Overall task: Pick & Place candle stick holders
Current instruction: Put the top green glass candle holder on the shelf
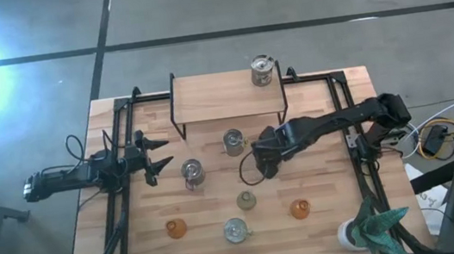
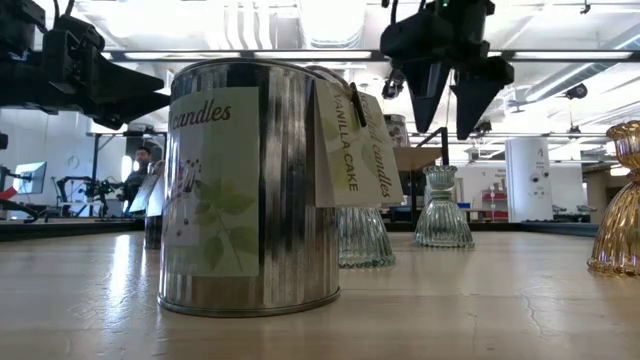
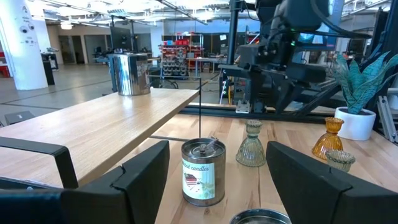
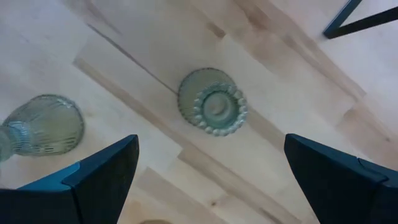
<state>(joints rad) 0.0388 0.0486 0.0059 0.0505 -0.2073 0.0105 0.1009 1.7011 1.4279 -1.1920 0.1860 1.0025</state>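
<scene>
My right gripper (image 1: 254, 171) is open and points down, a little above a pale green glass holder (image 4: 212, 102) that stands upright on the table; the low view shows the fingers (image 2: 445, 100) clear above it (image 2: 443, 210). A second green holder (image 1: 246, 200) stands nearer the front. Two amber holders (image 1: 176, 229) (image 1: 300, 210) and a silvery tin (image 1: 236, 230) stand near the front edge. Two more tins (image 1: 192, 174) (image 1: 233, 142) stand mid-table, and one tin (image 1: 262, 71) stands on the raised shelf. My left gripper (image 1: 154, 153) is open and level, facing the tin (image 3: 203, 171).
A raised wooden shelf (image 1: 228, 101) on black legs stands at the far centre. A white pot with a teal plant (image 1: 369, 227) stands at the front right corner. Black frame rails (image 1: 120, 209) run along both table sides.
</scene>
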